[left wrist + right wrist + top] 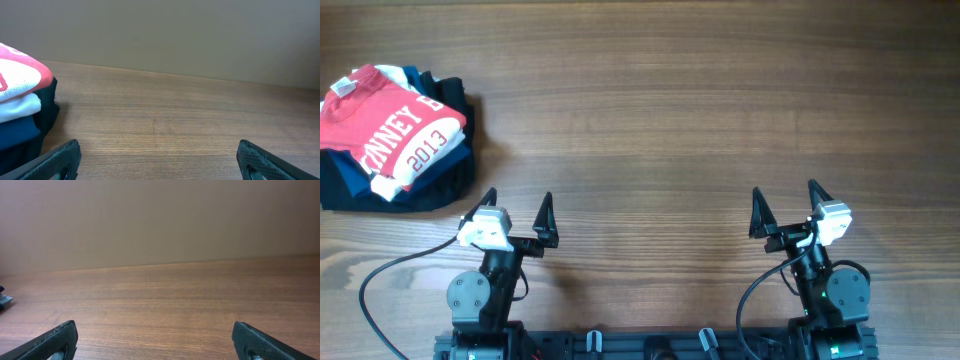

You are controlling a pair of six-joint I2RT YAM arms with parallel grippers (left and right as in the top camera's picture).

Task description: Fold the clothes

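Left gripper (517, 195), right gripper (785, 190): fingers spread fully wide, both empty. Red T-shirt (400, 125): white lettering, "2013"; lies folded atop a pile of white, navy and black garments (350, 185), ahead and left of the left fingers, well apart from the right. Likely light, soft, limp; best pinched at its near edge.

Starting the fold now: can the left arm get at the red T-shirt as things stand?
Probably yes. The left gripper is open and empty, the red T-shirt lies topmost on the stack of garments off to its left, and only bare table lies between them.
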